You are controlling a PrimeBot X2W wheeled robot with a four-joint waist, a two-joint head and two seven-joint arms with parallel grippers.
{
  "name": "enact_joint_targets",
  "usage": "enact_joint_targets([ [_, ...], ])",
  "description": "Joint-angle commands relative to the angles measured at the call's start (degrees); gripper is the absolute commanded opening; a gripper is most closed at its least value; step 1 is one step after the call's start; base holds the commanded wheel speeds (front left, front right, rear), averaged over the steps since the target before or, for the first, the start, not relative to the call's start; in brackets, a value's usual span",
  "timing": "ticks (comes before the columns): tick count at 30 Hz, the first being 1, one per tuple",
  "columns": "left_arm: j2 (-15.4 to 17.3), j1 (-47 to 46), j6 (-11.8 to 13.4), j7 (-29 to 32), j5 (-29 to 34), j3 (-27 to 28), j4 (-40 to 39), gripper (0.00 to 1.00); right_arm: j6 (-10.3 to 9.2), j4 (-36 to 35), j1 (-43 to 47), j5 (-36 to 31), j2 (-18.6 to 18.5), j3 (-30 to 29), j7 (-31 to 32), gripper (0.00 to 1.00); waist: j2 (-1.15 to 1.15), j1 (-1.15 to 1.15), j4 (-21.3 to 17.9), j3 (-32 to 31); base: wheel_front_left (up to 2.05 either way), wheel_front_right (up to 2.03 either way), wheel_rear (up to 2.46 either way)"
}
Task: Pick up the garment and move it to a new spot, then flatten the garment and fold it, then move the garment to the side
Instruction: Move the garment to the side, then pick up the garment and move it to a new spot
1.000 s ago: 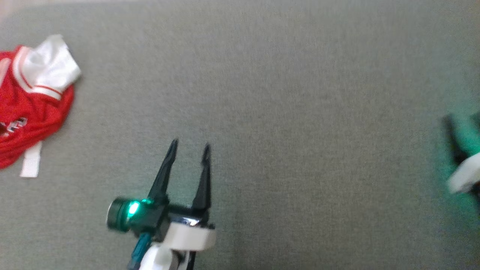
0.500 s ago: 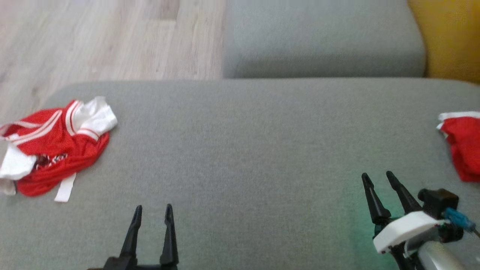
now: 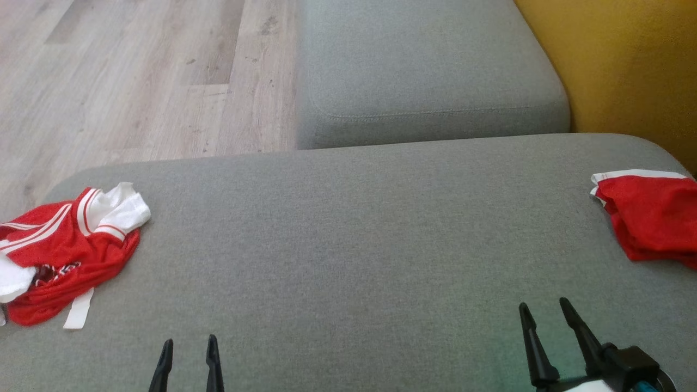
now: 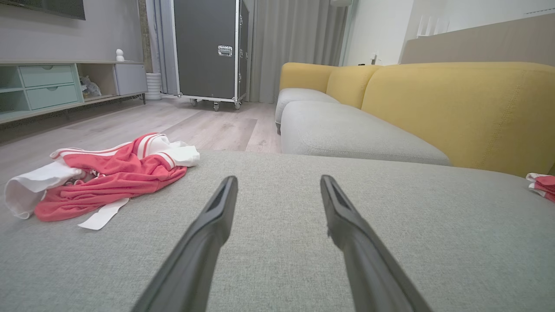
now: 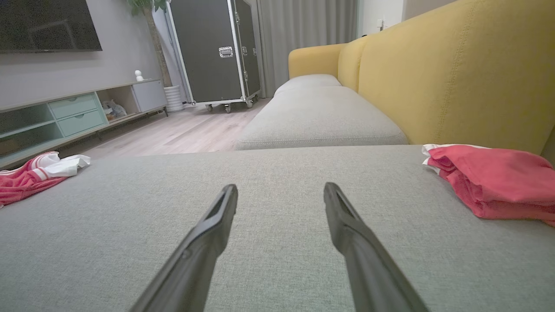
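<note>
A crumpled red and white garment (image 3: 65,256) lies at the far left edge of the grey sofa cushion (image 3: 348,245); the left wrist view has it (image 4: 112,173) ahead and to the left. My left gripper (image 3: 189,348) hovers low over the cushion, open and empty, well right of the garment; its fingers (image 4: 217,216) are spread apart. My right gripper (image 3: 544,306) stands open and empty at the lower right. A second red garment (image 3: 648,223), folded, rests at the cushion's right edge, ahead and right of the right gripper (image 5: 281,188).
Wooden floor (image 3: 136,81) lies past the cushion's far left edge. A second grey cushion (image 3: 425,71) joins at the back. The yellow sofa back (image 3: 626,65) rises on the right. A black wheeled case (image 4: 208,47) and a low cabinet (image 4: 52,82) stand across the room.
The head camera has swung, so the whole picture shifted: floor, the far cushion and the folded garment came into view. Both grippers stay open. Neither garment looks disturbed.
</note>
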Motion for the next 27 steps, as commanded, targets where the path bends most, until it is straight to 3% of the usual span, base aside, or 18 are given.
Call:
enact_joint_targets([
  [1,-0.29,-1.94,-0.34,-0.30,0.44,2.36,-1.53,1.00,-0.04,-2.26,-1.81,-0.52,-0.15,0.64,-0.63,1.00,0.00,0.00,-0.25,-0.23,0.00,0.00,0.00],
  [27,-0.30,-1.76,-1.13,-0.30,1.63,2.82,-0.67,1.00,-0.04,-2.23,-1.18,-1.71,0.23,-0.45,-0.63,1.00,0.00,0.00,1.41,0.13,0.00,0.00,0.00],
])
